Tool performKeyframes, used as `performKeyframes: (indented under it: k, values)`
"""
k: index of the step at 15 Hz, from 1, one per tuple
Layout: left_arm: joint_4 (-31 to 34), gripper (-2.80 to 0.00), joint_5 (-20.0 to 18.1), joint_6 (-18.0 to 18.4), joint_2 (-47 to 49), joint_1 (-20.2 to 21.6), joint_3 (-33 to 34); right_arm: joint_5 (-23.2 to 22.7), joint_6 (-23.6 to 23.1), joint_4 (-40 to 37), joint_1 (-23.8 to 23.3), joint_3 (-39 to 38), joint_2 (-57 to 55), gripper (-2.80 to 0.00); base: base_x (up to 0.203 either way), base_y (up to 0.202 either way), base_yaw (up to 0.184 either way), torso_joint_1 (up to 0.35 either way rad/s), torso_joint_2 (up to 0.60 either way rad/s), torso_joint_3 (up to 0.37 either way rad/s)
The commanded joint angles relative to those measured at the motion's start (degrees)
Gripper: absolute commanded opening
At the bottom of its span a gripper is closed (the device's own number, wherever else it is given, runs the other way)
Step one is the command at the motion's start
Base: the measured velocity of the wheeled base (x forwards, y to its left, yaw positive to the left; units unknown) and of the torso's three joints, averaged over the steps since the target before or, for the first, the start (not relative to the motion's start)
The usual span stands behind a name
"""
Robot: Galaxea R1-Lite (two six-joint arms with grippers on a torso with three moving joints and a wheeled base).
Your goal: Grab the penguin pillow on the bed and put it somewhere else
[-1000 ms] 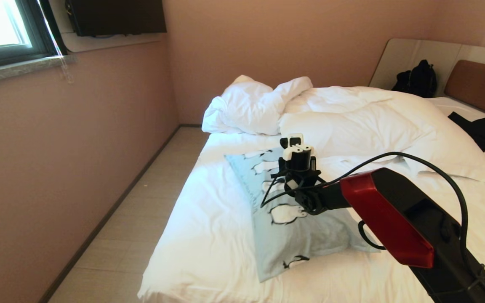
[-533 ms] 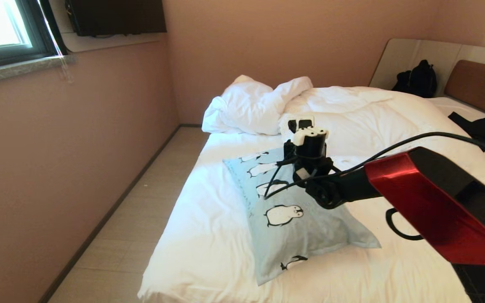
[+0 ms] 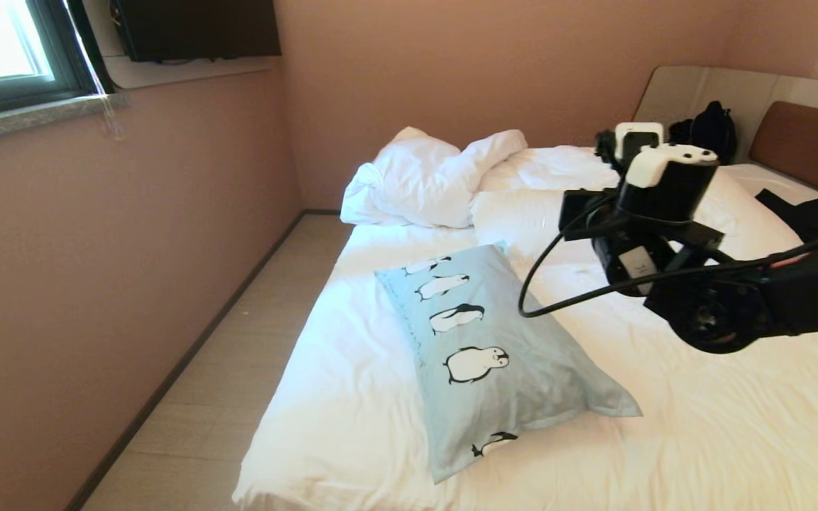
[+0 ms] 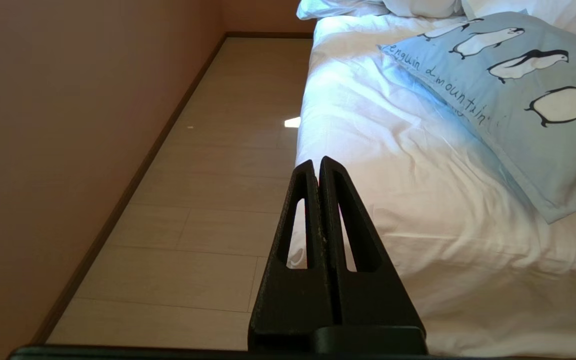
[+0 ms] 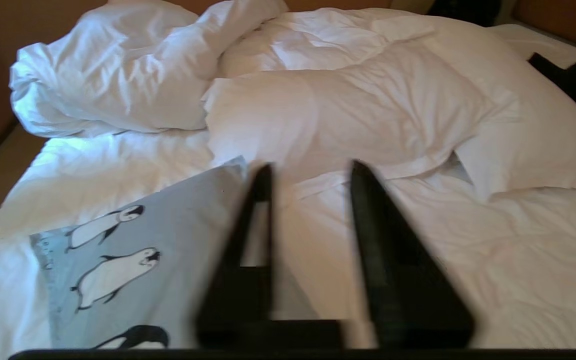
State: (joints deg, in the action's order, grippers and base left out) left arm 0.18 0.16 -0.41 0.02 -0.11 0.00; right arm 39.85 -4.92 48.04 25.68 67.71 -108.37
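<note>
One bed (image 3: 352, 397), white sheets rumpled, one duvet (image 3: 636, 206) heaped toward the headboard (image 3: 810, 145). One penguin pillow (image 3: 494, 383) lay flat on the sheet near the bed's left edge; five penguins counted in the head view. Two dark items by the headboard: a bag (image 3: 711, 131), a garment (image 3: 817, 220). Right gripper (image 5: 310, 172) hung above the bedding beside the pillow, fingers apart, empty. Left gripper (image 4: 318, 165) off the bed's side, fingers pressed together.

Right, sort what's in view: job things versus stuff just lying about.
Job: penguin pillow, bed, right gripper raised above the bed.
Lying about: white pillow, bunched duvet, black bag, dark clothing.
</note>
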Motion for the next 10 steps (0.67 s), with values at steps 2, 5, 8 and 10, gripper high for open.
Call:
performKeyframes:
  k: [2, 5, 8, 10]
  values:
    - [-0.01, -2.80, 0.02, -0.02, -0.02, 0.02, 0.09, -0.08, 0.04, -1.74, -3.38, -7.40, 12.68, -2.80, 0.000, 0.000, 0.000, 0.000, 0.00, 0.000]
    - [-0.01, -2.80, 0.02, -0.02, -0.02, 0.02, 0.09, -0.13, 0.06, -7.61, -5.38, -13.72, 22.92, -2.80, 0.000, 0.000, 0.000, 0.000, 0.00, 0.000]
    - [-0.01, -2.80, 0.02, -0.02, -0.02, 0.02, 0.09, 0.60, -1.00, -9.27, -8.45, -21.21, 34.45, -2.80, 0.000, 0.000, 0.000, 0.000, 0.00, 0.000]
    - [-0.01, -2.80, 0.02, -0.02, -0.02, 0.02, 0.09, 0.78, -2.96, -9.58, -11.34, -26.26, 43.87, -2.80, 0.000, 0.000, 0.000, 0.000, 0.00, 0.000]
